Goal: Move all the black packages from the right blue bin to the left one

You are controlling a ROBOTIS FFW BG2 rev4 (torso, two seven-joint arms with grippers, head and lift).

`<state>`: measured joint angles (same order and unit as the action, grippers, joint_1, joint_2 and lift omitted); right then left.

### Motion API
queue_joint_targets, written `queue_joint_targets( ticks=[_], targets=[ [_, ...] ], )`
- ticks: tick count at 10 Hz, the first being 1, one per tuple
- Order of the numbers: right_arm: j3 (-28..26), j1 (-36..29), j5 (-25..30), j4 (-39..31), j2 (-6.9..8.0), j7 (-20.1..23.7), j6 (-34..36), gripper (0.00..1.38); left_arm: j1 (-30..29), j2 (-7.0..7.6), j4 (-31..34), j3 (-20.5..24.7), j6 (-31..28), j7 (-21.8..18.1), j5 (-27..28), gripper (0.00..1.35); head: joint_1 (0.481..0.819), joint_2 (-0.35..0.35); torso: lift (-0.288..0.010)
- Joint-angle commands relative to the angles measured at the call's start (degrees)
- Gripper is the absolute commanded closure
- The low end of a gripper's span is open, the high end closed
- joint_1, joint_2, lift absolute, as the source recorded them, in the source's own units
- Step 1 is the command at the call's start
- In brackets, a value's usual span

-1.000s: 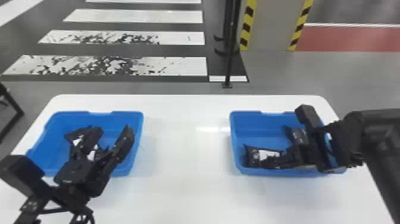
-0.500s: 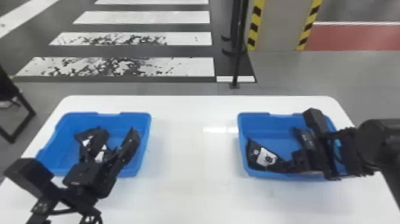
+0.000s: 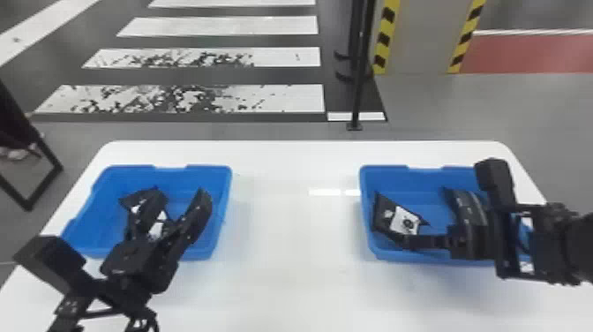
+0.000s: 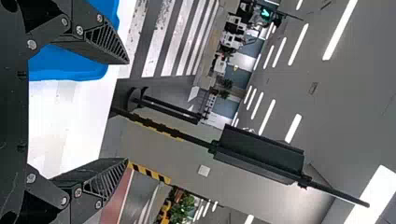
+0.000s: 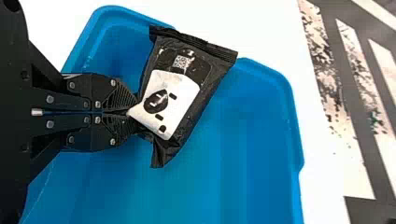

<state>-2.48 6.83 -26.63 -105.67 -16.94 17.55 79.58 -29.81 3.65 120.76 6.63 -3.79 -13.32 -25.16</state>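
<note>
On the white tabletop, a rectangular blue plastic bin is sitting at 3 o'clock. Inside it, by its 9 o'clock wall, we are seeing the black right gripper clenching its jaws on one edge of a black soft-wrapped package. The black left gripper is hanging with jaws spread. The bite is looking shallow, so we should be lifting slowly, clearing the rim before turning towards 9 o'clock. The package's white label is facing up, its long axis running roughly 10 to 4 o'clock.
</note>
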Motion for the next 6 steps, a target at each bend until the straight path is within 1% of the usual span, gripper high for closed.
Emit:
queue_joint_targets(
  ticks=[1,2,3,4,5,6],
  targets=[
    [-0.95,-1.48,-0.56,-3.38,0.15,-0.06,-1.40,1.12,0.00,-0.05,-0.17,-0.12,0.56,0.05,-0.20,0.32,0.695,0.043,-0.140],
    [-1.41,-2.19,-1.82,-5.49,0.15,0.29,-3.51,1.12,0.00,-0.05,-0.17,0.00,1.40,-0.04,-0.09,0.32,0.695,0.044,-0.140],
    [-2.09,-2.19,-2.28,-7.46,0.15,2.40,-6.32,1.12,0.00,-0.13,-0.31,-0.12,1.96,0.05,-0.20,0.32,0.695,0.052,-0.140],
    [-2.32,-1.48,-4.22,-8.02,0.06,4.33,-8.71,1.12,0.14,-0.05,-0.31,-0.80,3.09,0.05,-0.43,0.31,0.695,0.059,-0.140],
    [-2.21,-0.64,-5.82,-8.16,0.06,6.18,-10.12,1.12,0.42,0.22,-0.17,-2.17,4.35,0.05,-1.91,0.31,0.695,0.070,-0.140],
    [-0.95,0.63,-7.88,-7.32,-0.03,7.58,-11.24,1.12,0.70,0.66,-0.17,-4.46,6.18,0.05,-4.54,0.31,0.695,0.078,-0.140]
  ],
)
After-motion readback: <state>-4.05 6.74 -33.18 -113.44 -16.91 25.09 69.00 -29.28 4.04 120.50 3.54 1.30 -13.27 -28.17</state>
